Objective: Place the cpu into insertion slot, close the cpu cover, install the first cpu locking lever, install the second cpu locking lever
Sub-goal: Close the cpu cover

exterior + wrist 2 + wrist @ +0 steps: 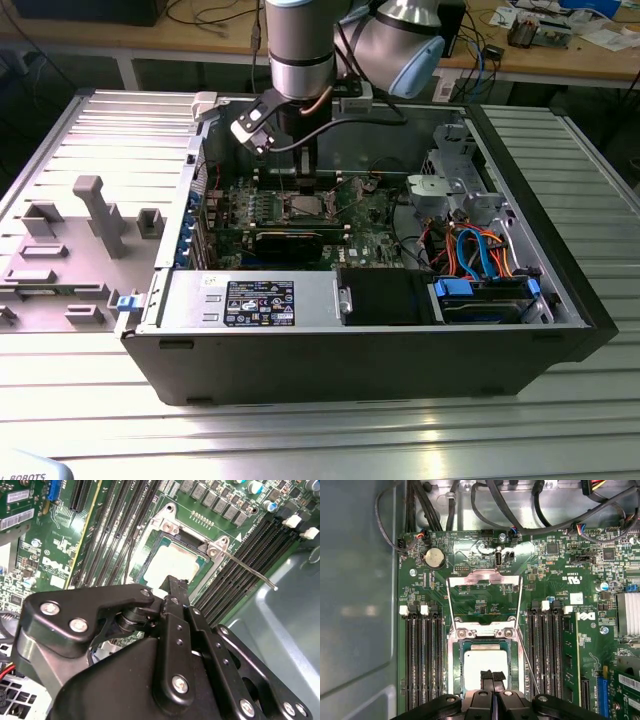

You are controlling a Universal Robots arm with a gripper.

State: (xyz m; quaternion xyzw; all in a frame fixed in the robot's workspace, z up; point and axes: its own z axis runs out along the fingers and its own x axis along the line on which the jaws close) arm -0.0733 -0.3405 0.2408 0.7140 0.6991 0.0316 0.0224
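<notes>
The cpu (481,661) is lying in the slot (453,677), directly beneath the gripper (493,675), whose fingers are pressing together, gripping nothing. The cover (485,576) is standing open just beyond its tips, and the levers (528,666) are sitting unlatched.

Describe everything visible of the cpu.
The cpu is a small flat square chip with a pale silvery metal top, lying flat in the insertion slot on the green board. The cpu cover stands swung open beyond it, leaving its top bare. The gripper hangs right over one edge; whether it touches cannot be told.
</notes>
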